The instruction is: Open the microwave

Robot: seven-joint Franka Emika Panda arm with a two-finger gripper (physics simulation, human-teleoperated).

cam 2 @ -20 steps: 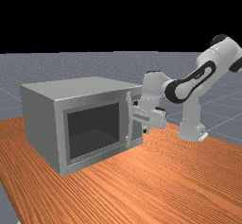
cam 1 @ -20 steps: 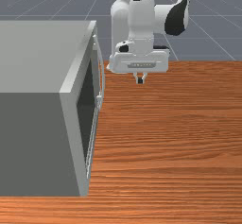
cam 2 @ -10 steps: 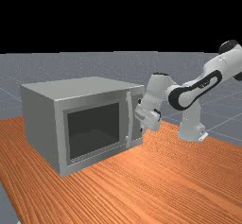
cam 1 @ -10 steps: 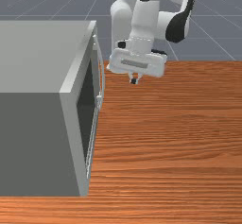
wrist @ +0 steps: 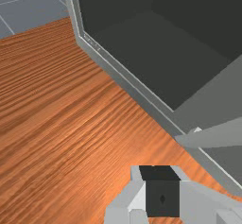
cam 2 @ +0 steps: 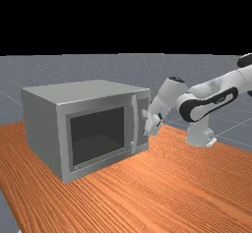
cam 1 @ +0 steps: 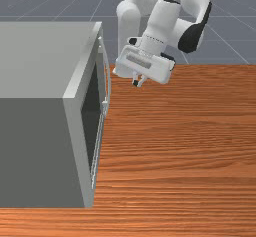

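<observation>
Front view: one gripper (cam 1: 137, 83), tips angled down and toward the front view's left; jaws narrow, brought together pad to pad, nothing between them; one microwave (cam 1: 37, 61), beside the jaws at the front view's left, its door (cam 2: 96, 136) closed; one handle (cam 2: 136, 124), an upright bowed bar, near the jaws but apart from them.

Purpose, as judged: the hand leans so that the tips lead toward the handle, the knuckles kept back from the microwave; a slim, joined tip seems meant to slip behind the bar and hook it rather than clasp it; the step in hand is the approach, the pull not begun.

Edges: the bar's near side comes first, with a slot behind it, likely tight; the front rim (cam 1: 82, 66) lies beyond, and a tip driven straight in could jam on the face; the table (cam 1: 190, 146) lies below the jaws.

Room: bare wood spreads on the jaws' side away from the microwave; a swinging door probably needs that space, the arm (cam 2: 211, 101) drawing back with it.
</observation>
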